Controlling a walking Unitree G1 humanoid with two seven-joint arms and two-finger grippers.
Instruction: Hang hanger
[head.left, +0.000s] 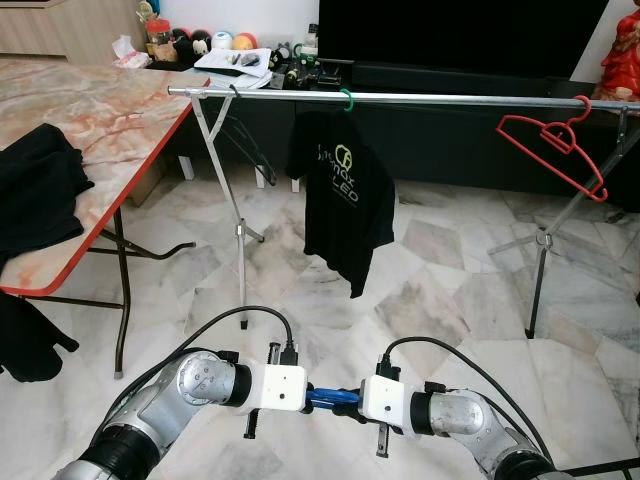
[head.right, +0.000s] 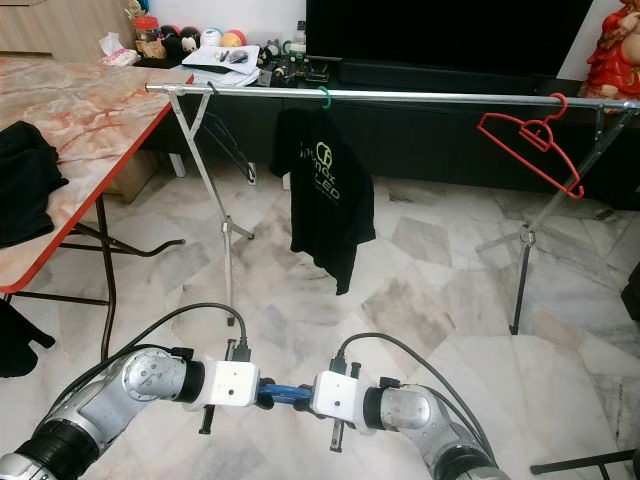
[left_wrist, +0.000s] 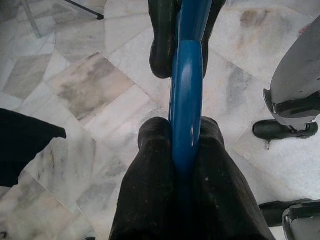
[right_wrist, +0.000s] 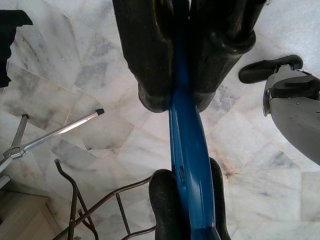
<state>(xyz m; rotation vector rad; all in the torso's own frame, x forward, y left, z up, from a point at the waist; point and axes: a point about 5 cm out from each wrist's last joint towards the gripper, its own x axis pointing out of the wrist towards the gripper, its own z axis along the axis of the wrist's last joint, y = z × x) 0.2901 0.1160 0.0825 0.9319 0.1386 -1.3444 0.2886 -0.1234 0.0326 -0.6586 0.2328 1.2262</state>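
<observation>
Blue hanger (head.left: 333, 399) sits low before the robot, held between both grippers over the marble floor (head.left: 440, 300); beyond, a rail (head.left: 450, 98) carries a black shirt (head.left: 343, 195) and a red hanger (head.left: 553, 148). Left wrist view — the left gripper (left_wrist: 185, 135) has its fingers (left_wrist: 150, 170) clamped on the blue bar. Right wrist view — the right gripper (right_wrist: 181, 102) pinches it too, fingers (right_wrist: 150, 55) closed tight.

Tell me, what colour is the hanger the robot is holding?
Blue. The hanger shows best in the left wrist view, pinched between both tools.
</observation>
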